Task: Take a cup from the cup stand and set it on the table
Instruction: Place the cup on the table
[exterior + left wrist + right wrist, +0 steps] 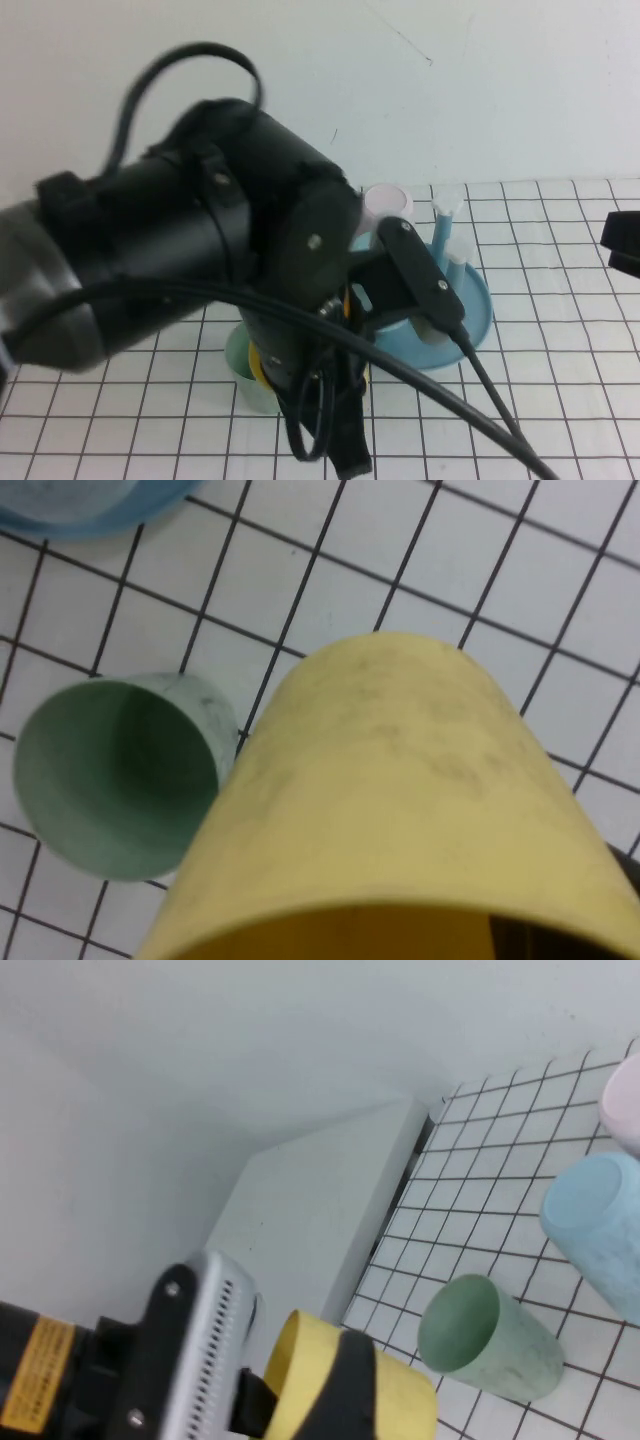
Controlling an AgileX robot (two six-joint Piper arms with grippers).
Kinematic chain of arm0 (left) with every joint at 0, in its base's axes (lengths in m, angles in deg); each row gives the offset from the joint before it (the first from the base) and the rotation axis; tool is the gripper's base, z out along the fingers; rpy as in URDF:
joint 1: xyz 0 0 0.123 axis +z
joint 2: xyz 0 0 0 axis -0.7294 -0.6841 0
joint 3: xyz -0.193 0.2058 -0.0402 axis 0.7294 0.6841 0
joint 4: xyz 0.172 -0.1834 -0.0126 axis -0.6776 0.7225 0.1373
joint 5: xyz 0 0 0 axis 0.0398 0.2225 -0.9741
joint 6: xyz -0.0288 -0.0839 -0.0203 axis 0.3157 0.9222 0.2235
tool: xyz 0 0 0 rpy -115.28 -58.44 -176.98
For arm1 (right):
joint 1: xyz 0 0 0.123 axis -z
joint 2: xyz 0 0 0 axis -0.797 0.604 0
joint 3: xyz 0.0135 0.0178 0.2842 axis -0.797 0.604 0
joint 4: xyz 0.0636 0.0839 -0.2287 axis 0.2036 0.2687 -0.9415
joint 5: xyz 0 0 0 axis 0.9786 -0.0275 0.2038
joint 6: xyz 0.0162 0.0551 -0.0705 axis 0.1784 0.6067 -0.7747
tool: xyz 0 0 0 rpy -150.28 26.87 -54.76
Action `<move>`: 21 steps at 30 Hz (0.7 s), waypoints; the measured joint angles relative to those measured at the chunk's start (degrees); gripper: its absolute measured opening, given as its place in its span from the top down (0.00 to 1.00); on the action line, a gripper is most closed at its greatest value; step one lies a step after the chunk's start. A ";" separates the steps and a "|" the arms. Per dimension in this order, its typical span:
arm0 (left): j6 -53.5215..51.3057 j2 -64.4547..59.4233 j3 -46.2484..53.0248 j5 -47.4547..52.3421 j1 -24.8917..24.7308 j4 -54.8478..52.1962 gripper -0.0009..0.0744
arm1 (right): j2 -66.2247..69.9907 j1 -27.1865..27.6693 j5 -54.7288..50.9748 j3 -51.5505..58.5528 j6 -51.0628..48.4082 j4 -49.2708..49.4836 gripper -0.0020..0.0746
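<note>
1. Plain yellow plastic tumbler, tapered, no handle (400, 800): clear of the cup stand, tilted, held over the table just beside the pale green cup. Mostly hidden behind the left arm in the high view, with only yellow slivers showing. Contact with the cloth: cannot tell.
2. Left gripper (335, 1385): in the near middle of the table, in front of the cup stand. Fingers clamped on the wall of the yellow tumbler at its rim, with one black finger (352, 1375) lying along the outside.
3. Right gripper (622, 242): at the far right edge of the high view, well apart from the cups. Fingers spread apart, holding nothing.
4. Round blue plastic tray with upright blue pegs tipped with white caps (478, 310): on the table behind the left gripper, right of centre.
5. Pale pink plastic cup (388, 205): set on a peg at the left back of the tray.
6. Light blue plastic cup (600, 1230): slanted, next to the pink cup.
7. Pale green plastic cup (115, 775): on the cloth in front of the tray, mouth open.
8. Flat table under white cloth with thin black square grid (560, 420): bearing the tray and the green cup.
</note>
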 joint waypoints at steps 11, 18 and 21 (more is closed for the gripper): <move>2.30 -13.26 0.00 -0.10 -3.63 -7.02 0.96 | 0.00 0.00 -0.12 0.00 0.00 -2.59 0.07; 2.30 -18.67 0.00 -1.42 -3.63 -7.52 0.96 | 0.00 0.00 -0.02 0.00 0.00 -4.06 0.07; 2.30 -20.80 0.00 -2.59 -3.63 -7.61 0.96 | 0.00 0.00 0.53 0.00 0.00 -4.07 0.07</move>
